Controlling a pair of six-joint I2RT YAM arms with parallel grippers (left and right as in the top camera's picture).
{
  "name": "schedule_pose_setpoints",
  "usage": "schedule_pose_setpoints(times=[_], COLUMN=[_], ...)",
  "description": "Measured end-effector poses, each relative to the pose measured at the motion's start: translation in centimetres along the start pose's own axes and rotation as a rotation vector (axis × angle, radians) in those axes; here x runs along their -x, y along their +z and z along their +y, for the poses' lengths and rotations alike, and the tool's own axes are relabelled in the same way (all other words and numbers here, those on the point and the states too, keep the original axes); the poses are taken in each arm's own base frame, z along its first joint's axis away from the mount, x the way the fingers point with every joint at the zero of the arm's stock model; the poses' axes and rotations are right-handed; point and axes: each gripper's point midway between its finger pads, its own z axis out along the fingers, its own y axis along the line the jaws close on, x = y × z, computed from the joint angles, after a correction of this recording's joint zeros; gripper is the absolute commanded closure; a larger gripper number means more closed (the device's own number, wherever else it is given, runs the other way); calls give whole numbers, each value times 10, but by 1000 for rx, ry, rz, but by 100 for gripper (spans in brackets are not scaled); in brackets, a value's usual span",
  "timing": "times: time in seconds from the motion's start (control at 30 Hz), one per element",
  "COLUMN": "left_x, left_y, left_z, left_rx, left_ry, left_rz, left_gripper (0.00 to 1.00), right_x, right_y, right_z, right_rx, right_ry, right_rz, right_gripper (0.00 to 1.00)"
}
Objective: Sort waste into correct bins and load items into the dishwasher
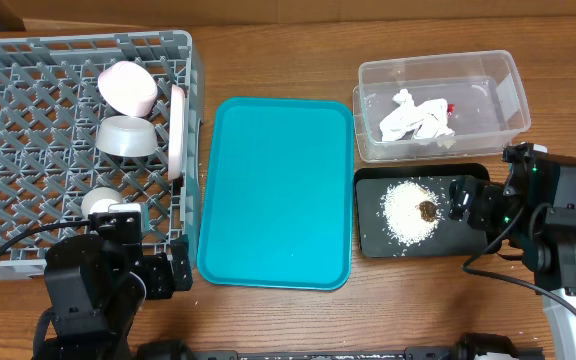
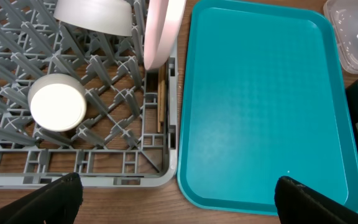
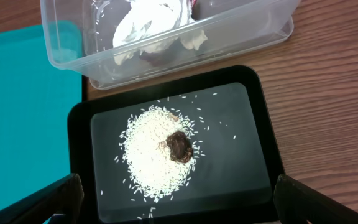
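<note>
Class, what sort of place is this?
Probably a tabletop dish-clearing practice station: grey plastic lattice dish rack holding bowls, clear plastic tub of crumpled white paper, black tray of white rice.

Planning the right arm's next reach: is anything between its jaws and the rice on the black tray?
Nothing visible. The right gripper hangs open beside the rice, which lies uncovered in the black tray; the clear tub sits beyond, not between.

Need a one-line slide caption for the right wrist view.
Rice heaped with a brown lump on the black tray; crumpled napkin in the clear tub behind, teal tray at left.
</note>
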Motion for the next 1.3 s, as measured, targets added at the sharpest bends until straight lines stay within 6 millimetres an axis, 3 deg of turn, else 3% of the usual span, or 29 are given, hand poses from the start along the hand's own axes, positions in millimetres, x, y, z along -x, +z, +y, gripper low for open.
schedule_pose_setpoints(times=[0.2, 0.47, 0.87, 1.2, 1.3], left_x=[0, 0, 0, -1, -1], left_y=[0, 0, 0, 0, 1], left_z=[0, 0, 0, 0, 0], left_rx=[0, 0, 0, 0, 0], left_ry=[0, 0, -1, 0, -1], left_rz=[1, 1, 1, 2, 3], left_gripper=[0, 0, 0, 0, 0], right_x=[2, 10, 0, 1, 9], right_y=[-11, -62, -99, -81, -77], right_z=[2, 10, 22, 21, 24], right_rx=[7, 39, 92, 145, 176], right_ry=[-6, -32, -80, -110, -127], right_rz=[-47, -249, -385, -664, -796], right_gripper=[0, 0, 0, 0, 0])
